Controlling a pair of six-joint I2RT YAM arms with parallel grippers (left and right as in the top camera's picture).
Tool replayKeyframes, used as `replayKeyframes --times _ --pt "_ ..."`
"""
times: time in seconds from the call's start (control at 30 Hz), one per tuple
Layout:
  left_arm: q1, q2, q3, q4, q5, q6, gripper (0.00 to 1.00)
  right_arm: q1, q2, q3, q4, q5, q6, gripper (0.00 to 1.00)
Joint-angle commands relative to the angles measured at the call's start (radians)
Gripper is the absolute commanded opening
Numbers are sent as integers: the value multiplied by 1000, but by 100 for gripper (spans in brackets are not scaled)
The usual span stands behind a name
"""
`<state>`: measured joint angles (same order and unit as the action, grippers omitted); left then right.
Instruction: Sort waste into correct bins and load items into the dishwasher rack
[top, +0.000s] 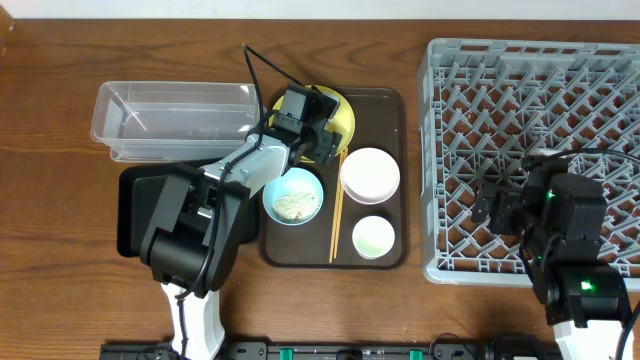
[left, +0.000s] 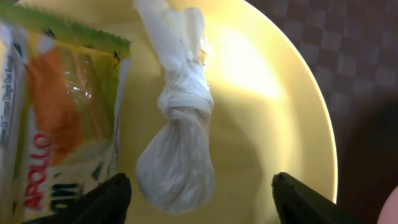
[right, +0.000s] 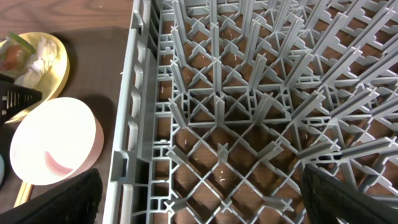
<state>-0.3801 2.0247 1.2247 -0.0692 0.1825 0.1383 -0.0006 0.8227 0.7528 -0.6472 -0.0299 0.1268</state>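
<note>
Wooden tabletop (top: 60, 300) looked unsorted. The dishwasher rack (top: 530, 70) lay bare beneath the wide-open right gripper (right: 205, 199) — the left gripper (left: 200, 190) straddled the knotted paper scrap (left: 177, 155), jaws apart, not pinching.

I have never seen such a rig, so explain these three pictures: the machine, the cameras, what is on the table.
Two robot arms work at a table. One picture looks down from above; the other two come from a camera on each wrist. The left arm reaches over a yellow plate, its jaws open either side of a white paper scrap beside a snack wrapper; nothing is held. The right arm hovers over the grey rack, jaws open and empty. A brown tray also carries a blue bowl, a pinkish bowl, a green cup and chopsticks. A clear tub and a black tray lie at the left.
</note>
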Motion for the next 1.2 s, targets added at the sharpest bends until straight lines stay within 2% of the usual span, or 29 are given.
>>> replayKeyframes --times 0.0,0.17,0.33,0.6,0.7,0.87,1.0,1.1,1.17 --pt "-1 7 14 4 -15 15 69 14 -2 22 -1 -5 15 99" --pt "-1 7 14 3 -14 14 56 14 -2 22 -1 -5 15 99" --pt "-1 7 13 0 -14 14 47 14 -2 22 0 -5 15 99" --pt "-1 6 14 0 -14 14 13 14 -2 22 -1 -5 15 99" --pt "-1 2 14 -2 -14 14 6 14 -2 22 0 -5 15 99" --pt "-1 -52 14 -27 -11 -2 7 14 -2 22 -1 -5 15 99" --pt "2 -163 14 -71 -11 -26 6 14 -2 22 0 -5 15 99" --pt "20 -258 14 -121 -32 -81 6 14 -2 22 0 -5 15 99" --pt "45 -312 14 -163 -90 -160 6 14 -2 22 0 -5 15 99"
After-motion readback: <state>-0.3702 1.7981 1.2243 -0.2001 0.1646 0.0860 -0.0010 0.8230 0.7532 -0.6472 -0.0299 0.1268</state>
